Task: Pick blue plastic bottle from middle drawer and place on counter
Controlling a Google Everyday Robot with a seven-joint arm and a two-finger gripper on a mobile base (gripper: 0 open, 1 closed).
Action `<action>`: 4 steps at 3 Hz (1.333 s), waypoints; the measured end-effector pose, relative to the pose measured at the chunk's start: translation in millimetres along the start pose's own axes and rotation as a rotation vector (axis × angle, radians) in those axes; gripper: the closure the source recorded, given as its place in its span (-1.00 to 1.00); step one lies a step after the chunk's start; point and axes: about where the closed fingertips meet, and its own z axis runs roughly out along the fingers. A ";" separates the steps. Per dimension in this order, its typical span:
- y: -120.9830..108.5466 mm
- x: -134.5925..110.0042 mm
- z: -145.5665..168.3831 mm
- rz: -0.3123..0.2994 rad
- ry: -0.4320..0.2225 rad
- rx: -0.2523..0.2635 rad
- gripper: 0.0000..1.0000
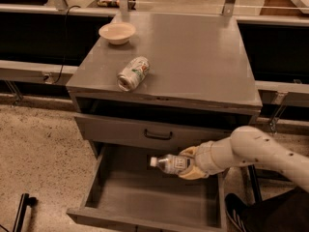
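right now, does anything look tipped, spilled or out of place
The drink can lies on its side near the front left edge of the counter; no spill shows. The gripper holds the blue plastic bottle sideways over the open middle drawer.

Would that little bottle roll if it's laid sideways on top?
Likely: the blue plastic bottle is round, and the counter looks smooth and flat. It seems light, since the gripper, above the open middle drawer, holds it sideways by one end.
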 end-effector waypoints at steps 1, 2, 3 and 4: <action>-2.1 -24.5 -61.8 -0.153 0.039 -0.046 1.00; -1.8 -46.0 -104.6 -0.261 0.109 -0.135 1.00; -12.4 -55.8 -156.8 -0.227 0.166 -0.185 1.00; -15.4 -67.0 -209.3 -0.177 0.209 -0.192 1.00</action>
